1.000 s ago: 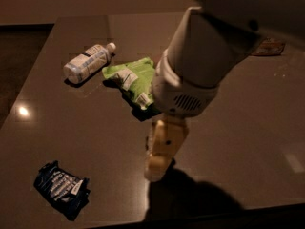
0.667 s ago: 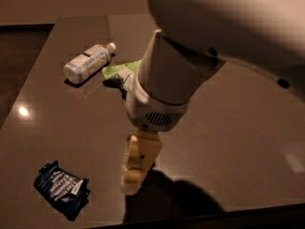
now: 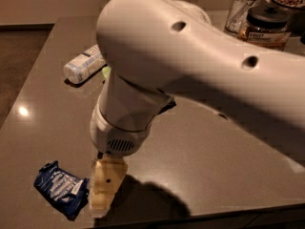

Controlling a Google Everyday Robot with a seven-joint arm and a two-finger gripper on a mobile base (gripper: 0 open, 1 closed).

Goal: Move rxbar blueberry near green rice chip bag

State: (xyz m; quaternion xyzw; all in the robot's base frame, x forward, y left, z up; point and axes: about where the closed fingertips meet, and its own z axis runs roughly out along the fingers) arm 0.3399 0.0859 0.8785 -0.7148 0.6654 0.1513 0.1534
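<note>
The rxbar blueberry (image 3: 61, 189), a small dark navy wrapper with white lettering, lies flat on the table near the front left edge. My gripper (image 3: 102, 199) hangs cream-coloured below the white wrist, just right of the wrapper and close to the tabletop, beside its right end. The green rice chip bag (image 3: 106, 72) shows only as a thin lime-green sliver behind my arm, right of the bottle; the rest of it is hidden.
A white plastic bottle (image 3: 85, 63) lies on its side at the back left. A glass (image 3: 243, 9) and jars (image 3: 266, 26) stand at the back right. The dark table's (image 3: 214, 166) front edge runs just below the gripper. My large white arm fills the middle.
My arm has swung left and forward, bringing the gripper from the table's middle to right beside the blue wrapper. The arm now covers most of the green bag.
</note>
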